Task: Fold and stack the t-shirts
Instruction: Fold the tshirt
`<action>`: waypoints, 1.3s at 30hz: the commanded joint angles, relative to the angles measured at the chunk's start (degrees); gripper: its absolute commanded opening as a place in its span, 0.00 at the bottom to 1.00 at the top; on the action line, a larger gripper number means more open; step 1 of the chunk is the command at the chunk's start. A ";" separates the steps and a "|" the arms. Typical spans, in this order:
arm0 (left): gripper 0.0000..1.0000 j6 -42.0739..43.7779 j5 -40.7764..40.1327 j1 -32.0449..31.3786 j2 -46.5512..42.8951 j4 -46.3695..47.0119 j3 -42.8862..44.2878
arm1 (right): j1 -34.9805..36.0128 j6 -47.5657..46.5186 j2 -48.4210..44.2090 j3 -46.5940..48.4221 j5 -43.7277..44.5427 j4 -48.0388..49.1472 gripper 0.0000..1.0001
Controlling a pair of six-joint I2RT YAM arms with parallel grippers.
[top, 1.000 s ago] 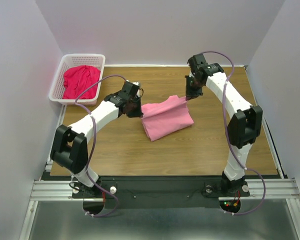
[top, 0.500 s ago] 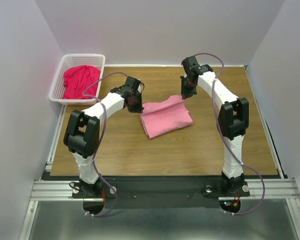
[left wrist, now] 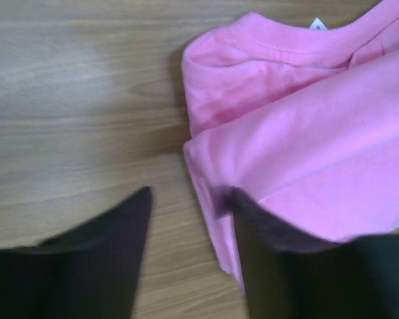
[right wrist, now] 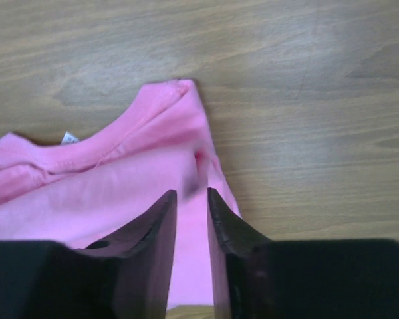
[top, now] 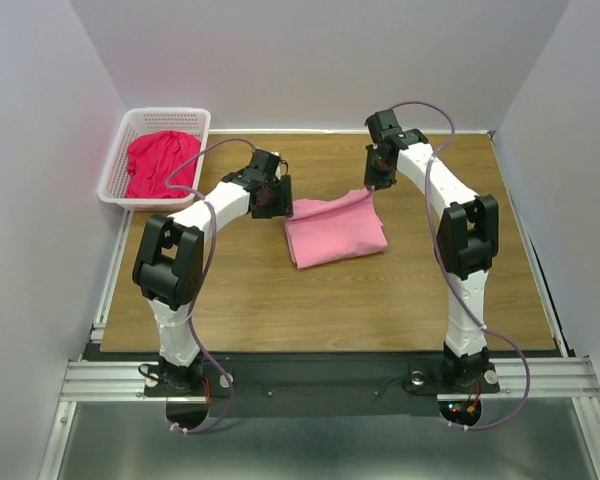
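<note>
The light pink t-shirt (top: 336, 231) lies folded on the wooden table, its collar edge towards the back. My left gripper (top: 278, 203) hovers at its back left corner, jaws wide open; in the left wrist view the shirt (left wrist: 306, 126) has its edge under the right finger (left wrist: 272, 259), nothing pinched, gripper (left wrist: 189, 196). My right gripper (top: 374, 184) is over the back right corner, jaws a narrow gap apart; in the right wrist view the shirt (right wrist: 120, 193) lies loose beneath that gripper (right wrist: 191, 194). The crimson t-shirt (top: 160, 158) sits crumpled in the basket.
The white lattice basket (top: 168, 113) stands at the table's back left corner, against the left wall. Walls close in the table on the left, back and right. Bare wood (top: 280, 300) stretches in front of the pink shirt.
Both grippers have opened and let go of the pink shirt's back corners. The lifted back edge has sunk, but the shirt does not yet lie flat. The left arm has drawn in.
</note>
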 commanded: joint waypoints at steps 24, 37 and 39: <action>0.36 4.46 -0.05 -2.19 1.80 14.27 1.42 | -3.25 2.96 -21.28 -40.28 -18.93 30.23 0.32; 0.50 5.26 -2.60 -0.17 4.30 14.88 -0.50 | -5.19 2.26 -26.55 -49.54 -20.68 34.39 0.28; 0.61 4.99 -2.26 -0.25 1.21 16.55 -1.56 | -5.19 2.09 -26.30 -44.99 -21.56 34.47 0.28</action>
